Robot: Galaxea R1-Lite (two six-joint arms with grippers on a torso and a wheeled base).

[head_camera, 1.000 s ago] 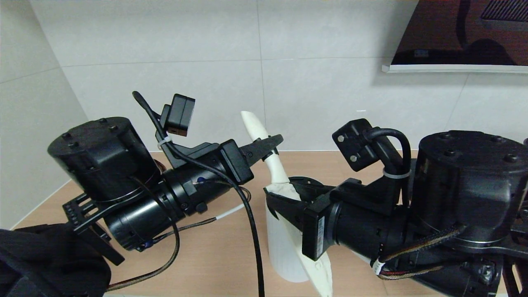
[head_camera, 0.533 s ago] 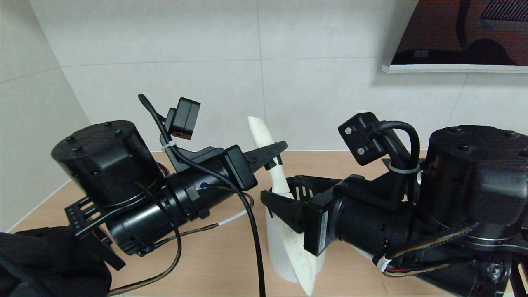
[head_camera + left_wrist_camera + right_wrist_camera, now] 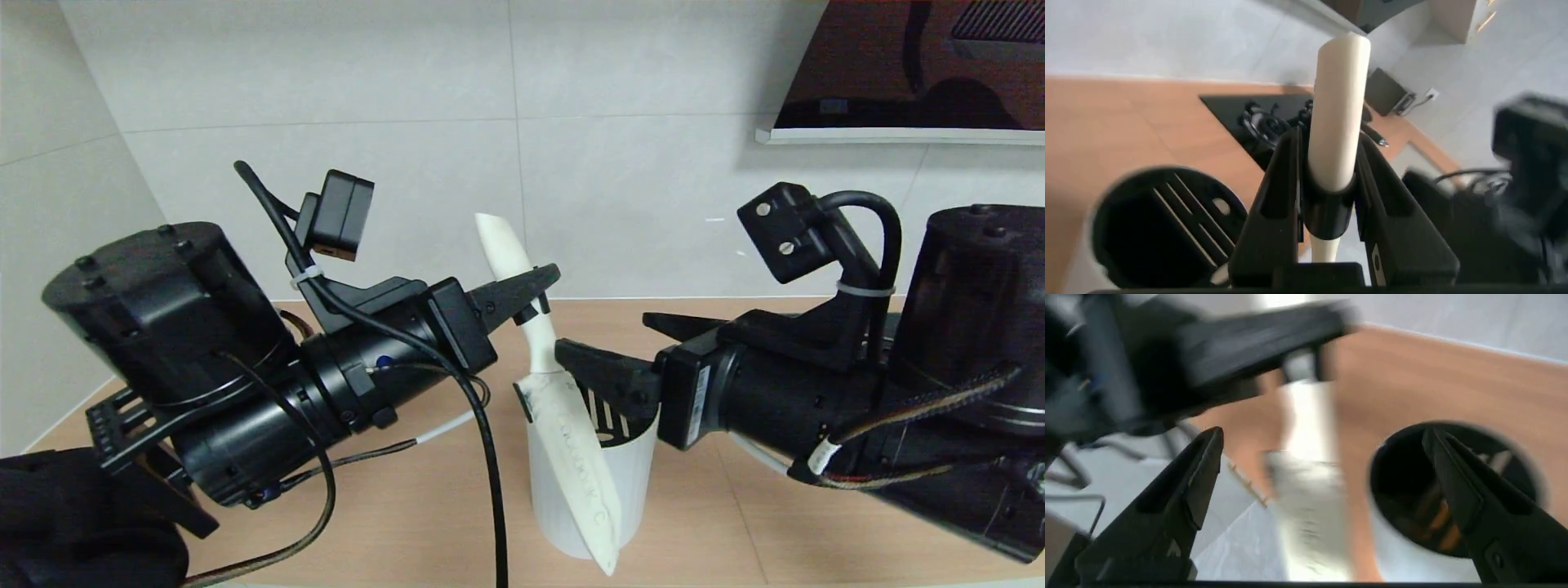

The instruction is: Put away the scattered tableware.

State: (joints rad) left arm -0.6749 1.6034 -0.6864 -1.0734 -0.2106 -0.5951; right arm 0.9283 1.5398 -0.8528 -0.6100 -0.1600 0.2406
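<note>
Knife (image 3: 549,392), white, pinched at the handle by left gripper (image 3: 540,292). Handle points 11 o'clock, tip 5 o'clock, blade crossing the front of white holder (image 3: 549,506) on wooden counter (image 3: 408,523). Blade markings faint, not legible. Right gripper (image 3: 602,333) jaws spread, at holder's 2 o'clock.

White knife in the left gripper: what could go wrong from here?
1. The white long-bladed knife hangs tilted, its blade lying across the outside wall of the white cylindrical utensil holder in the head view; lowering now would likely miss the opening.
2. The left gripper pinches only the smooth handle, so the knife could pivot or slip.
3. The open right gripper sits near the holder's rim and could knock it.
</note>
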